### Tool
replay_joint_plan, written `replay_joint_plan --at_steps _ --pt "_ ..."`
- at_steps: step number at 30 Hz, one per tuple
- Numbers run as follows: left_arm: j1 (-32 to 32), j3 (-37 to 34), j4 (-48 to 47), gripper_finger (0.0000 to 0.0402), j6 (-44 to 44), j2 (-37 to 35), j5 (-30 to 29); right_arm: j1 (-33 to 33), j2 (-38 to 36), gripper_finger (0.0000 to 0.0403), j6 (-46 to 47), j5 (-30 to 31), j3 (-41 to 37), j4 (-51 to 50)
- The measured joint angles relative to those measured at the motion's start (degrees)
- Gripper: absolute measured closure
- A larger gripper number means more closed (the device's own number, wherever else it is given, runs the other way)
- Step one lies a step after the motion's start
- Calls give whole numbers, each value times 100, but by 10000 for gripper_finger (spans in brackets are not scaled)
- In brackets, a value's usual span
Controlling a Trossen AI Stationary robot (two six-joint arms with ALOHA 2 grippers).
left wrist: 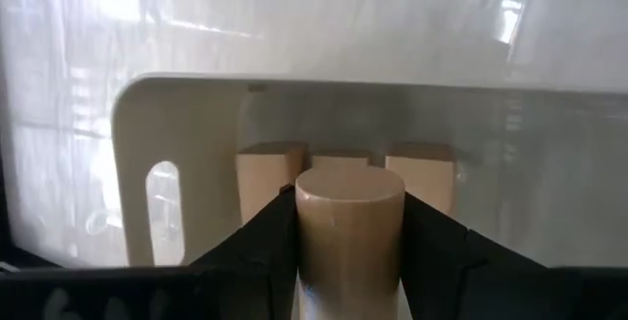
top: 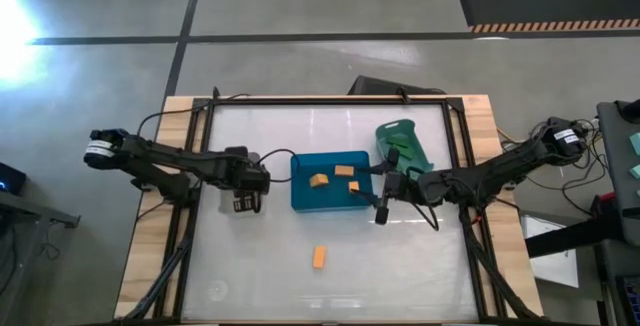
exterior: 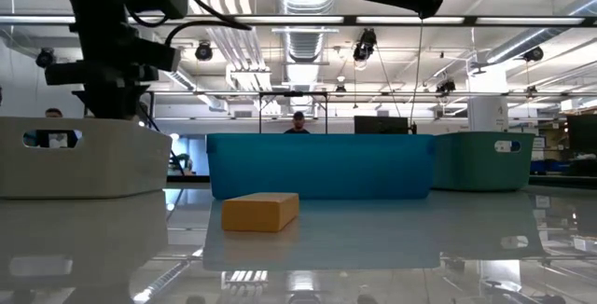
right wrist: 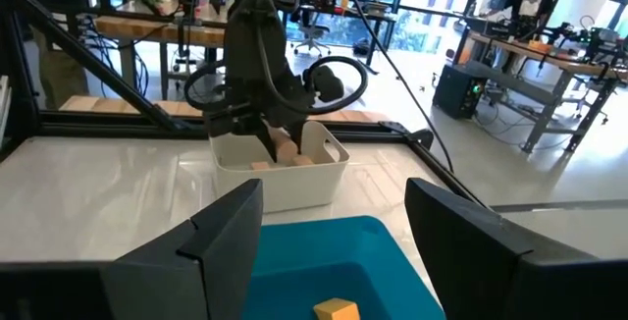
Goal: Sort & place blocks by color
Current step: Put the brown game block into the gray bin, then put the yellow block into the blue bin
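High view, left gripper (top: 246, 203): hung over the clear bin (top: 232, 202) at the blue bin's left side; whether it was clamped could not be told from above.
High view, right gripper (top: 382, 206): hovered at the right end of the blue bin (top: 330, 158), fingers parted with nothing between them.
High view, blocks: three orange blocks (top: 319, 180) lay inside the blue bin, just left of the right gripper; a lone orange block (top: 319, 257) lay on the table (top: 260, 276), nearer the front edge than either gripper and between them.
High view, green bin (top: 402, 144): stood just behind the right gripper.

Low view, lone orange block (exterior: 260, 212): rested on the table in front of the blue bin (exterior: 320, 166), well below both arms.
Low view, bins: the clear bin (exterior: 84, 158) sat under the left arm, the green bin (exterior: 481, 160) at the far side of the blue one.

Left wrist view, left gripper (left wrist: 350, 251): clenched on a tan cylinder block (left wrist: 350, 224), pressed between both fingers (left wrist: 257, 249).
Left wrist view, tan blocks (left wrist: 271, 171): three stood side by side inside the clear bin (left wrist: 167, 133), just beyond the held piece.

Right wrist view, right gripper (right wrist: 334, 237): released, fingers (right wrist: 224, 234) spread wide above the blue bin (right wrist: 345, 251).
Right wrist view, orange block (right wrist: 337, 308): lay in the blue bin below the gap.
Right wrist view, left gripper (right wrist: 278, 141): farther off, down in the clear bin (right wrist: 283, 175) among tan blocks.
Right wrist view, room: a person (right wrist: 532, 0) stood at a desk well behind.
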Motion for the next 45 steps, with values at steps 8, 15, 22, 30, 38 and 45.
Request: replay_joint_plan --at_steps 8,15,22,30,38,45 --pt "0 -199 20 209 -11 4 -249 0 2 161 0 -1 -2 0" --pt "-1 -118 49 206 -180 3 -254 0 2 165 1 1 -2 -32" --pt "-104 414 55 205 -801 -27 -170 1 2 165 82 -1 -2 -224" --pt "-696 899 538 204 -1841 -34 -135 2 4 165 207 -258 -4 -679" --pt "-1414 899 1946 204 -3189 37 -194 8 4 165 143 -1911 -4 -726" --pt "-2149 879 3125 204 -3593 157 -1675 4 7 167 403 -1918 -4 -789"
